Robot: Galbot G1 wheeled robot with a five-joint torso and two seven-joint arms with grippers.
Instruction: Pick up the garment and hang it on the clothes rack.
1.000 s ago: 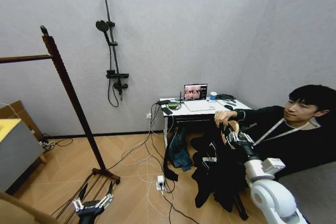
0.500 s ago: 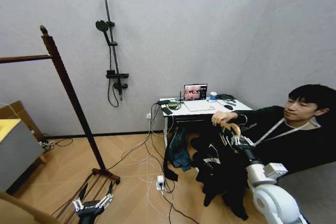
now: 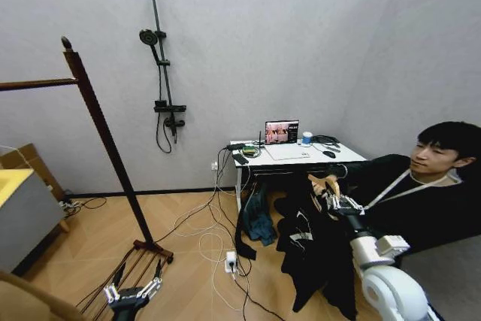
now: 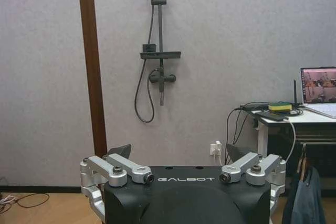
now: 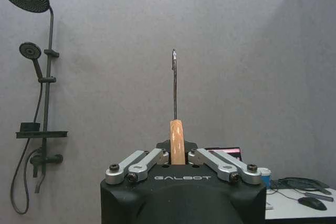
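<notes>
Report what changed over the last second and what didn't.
The person's hand, which held the hanger a second ago, has shifted but is still at the hanger; the right gripper is now shut on the hanger. The left gripper stayed low and open, near the clothes rack.

Right claw [image 3: 333,199] clamped (left [image 3: 135,291] spread)

Mock-up test room, lab-style, not a real home. Plain grey walls [image 3: 301,50] and wood-pattern floor [image 3: 188,261]. A black shower stand [image 3: 159,58] was mounted on the dry wall with no basin or tray under it. A small white table [image 3: 297,157] carried an open laptop [image 3: 282,132] and cables; more cables and a power strip [image 3: 231,262] lay on the floor. A dark wooden clothes rack [image 3: 98,133] stood at the left.
</notes>
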